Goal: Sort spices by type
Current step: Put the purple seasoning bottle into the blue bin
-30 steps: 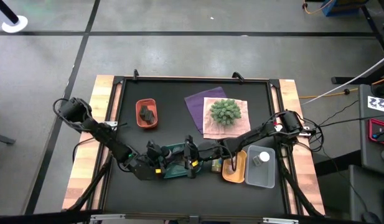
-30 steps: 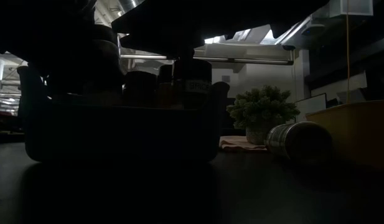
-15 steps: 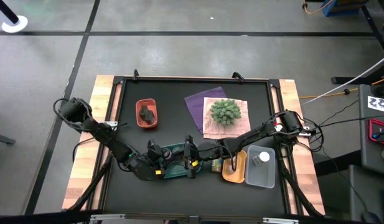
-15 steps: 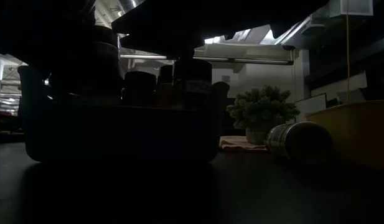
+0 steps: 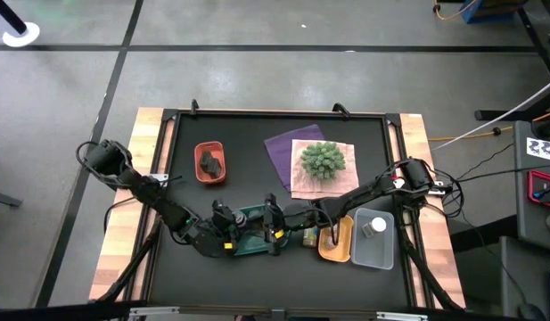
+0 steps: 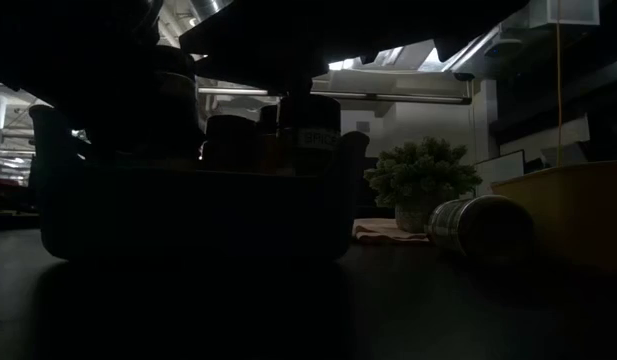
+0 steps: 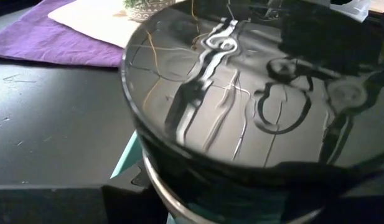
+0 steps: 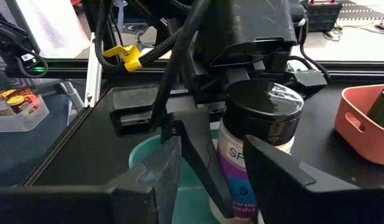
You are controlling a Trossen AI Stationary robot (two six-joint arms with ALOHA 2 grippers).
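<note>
A spice jar [image 8: 257,140] with a glossy black lid [image 7: 241,93] and a white-and-purple label stands upright over the teal tray [image 5: 253,223]. My left gripper [image 5: 234,219] is shut on it. More jars [image 6: 233,140] stand in that tray. My right gripper [image 8: 213,149] is level at the tray's right end [image 5: 267,225], fingers apart, nothing between them. One silver-topped jar [image 6: 478,228] lies on its side on the table between the teal and the orange tray [image 5: 341,248]. Dark lumps [image 5: 211,162] lie in the red tray [image 5: 196,165], and a white-capped jar [image 5: 376,226] in the clear tray [image 5: 373,257]. My left gripper comes at the jar from the table's left, slanting a little downward. One thin finger [image 8: 195,165] runs along the jar's side below the lid. The other finger is hidden behind the jar. Whether the jar's base rests in the teal tray, I cannot tell.
A spiky green plant [image 5: 323,160] stands on a pale cloth over a purple cloth [image 5: 280,150] at the far middle. Both arms meet over the teal tray near the front edge. Bare black tabletop lies at the near left.
My left gripper has rolled a little about its own pointing line while staying over the teal tray. In the low view the dark shapes at the tray's left end have shifted slightly with it. My right gripper has kept still.
</note>
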